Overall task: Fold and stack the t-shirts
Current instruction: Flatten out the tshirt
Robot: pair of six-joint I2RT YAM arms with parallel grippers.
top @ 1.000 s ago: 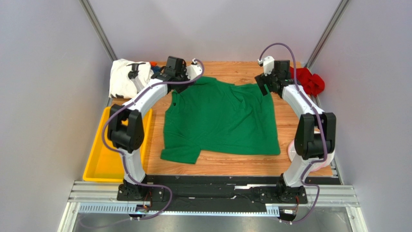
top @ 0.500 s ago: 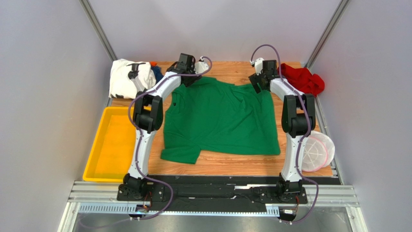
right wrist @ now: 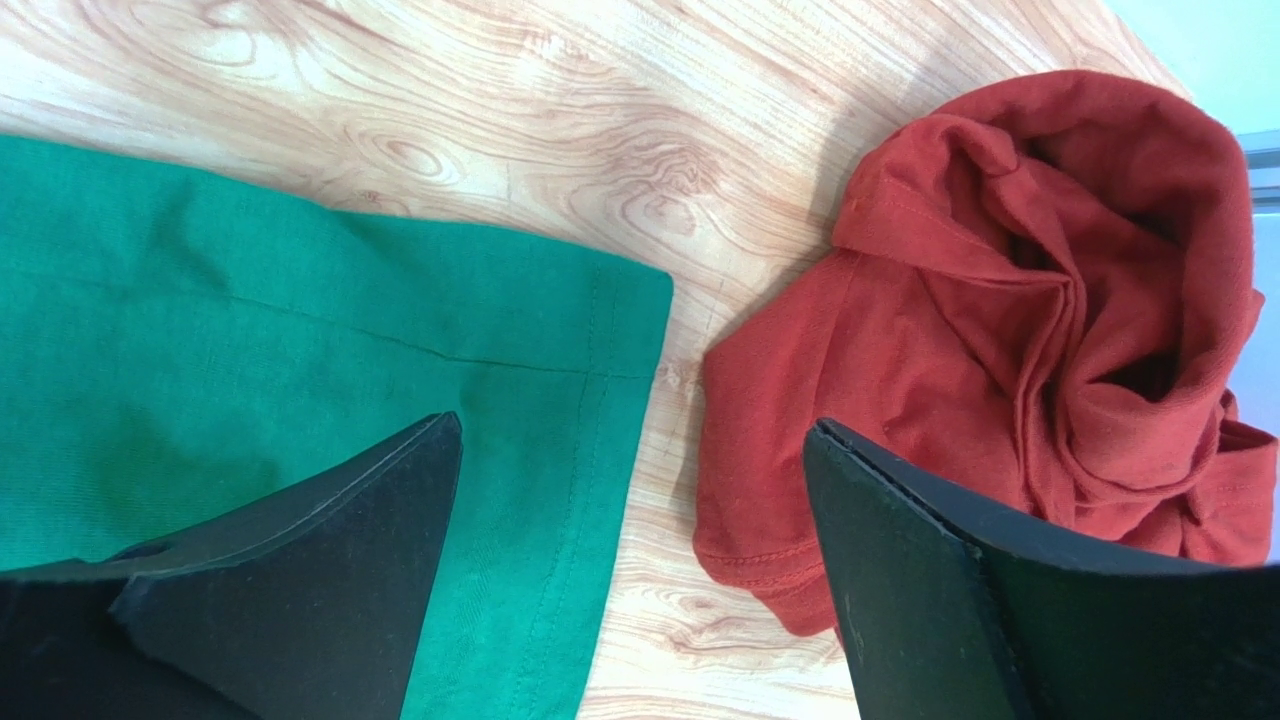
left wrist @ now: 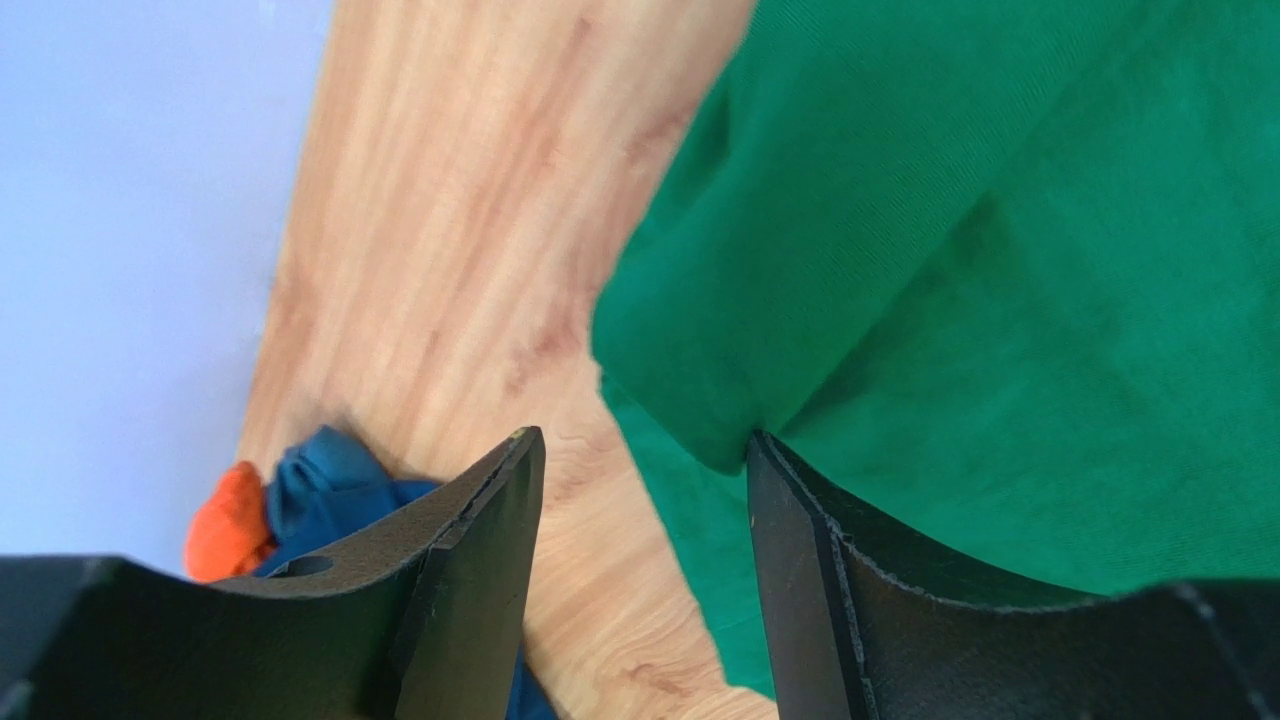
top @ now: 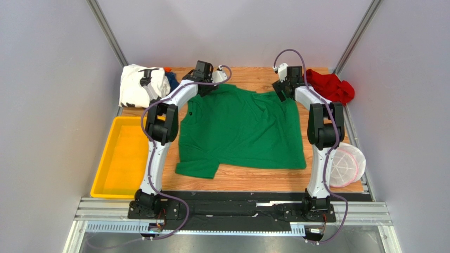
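The bright green t-shirt (top: 240,129) lies spread flat on the wooden table. My left gripper (top: 204,87) is open at its far left corner. In the left wrist view my left gripper (left wrist: 642,438) straddles a folded green edge (left wrist: 977,270) without gripping it. My right gripper (top: 282,93) is open over the far right corner. In the right wrist view my right gripper (right wrist: 634,425) spans the green hem (right wrist: 301,345) and the crumpled red t-shirt (right wrist: 1022,330). The red t-shirt (top: 333,87) lies back right. The white printed t-shirt (top: 134,84) and the dark blue t-shirt (top: 170,79) lie back left.
A yellow plastic tray (top: 127,158) sits left of the green shirt. A round white-and-pink mesh basket (top: 346,164) stands at the right edge. A small orange item (left wrist: 229,525) lies beside the blue shirt (left wrist: 338,480). Grey walls close in on the table.
Both arms have come down toward the table, bringing the grippers closer to the shirt's far corners. The right arm no longer covers the mesh basket. Little moved in the last half second.
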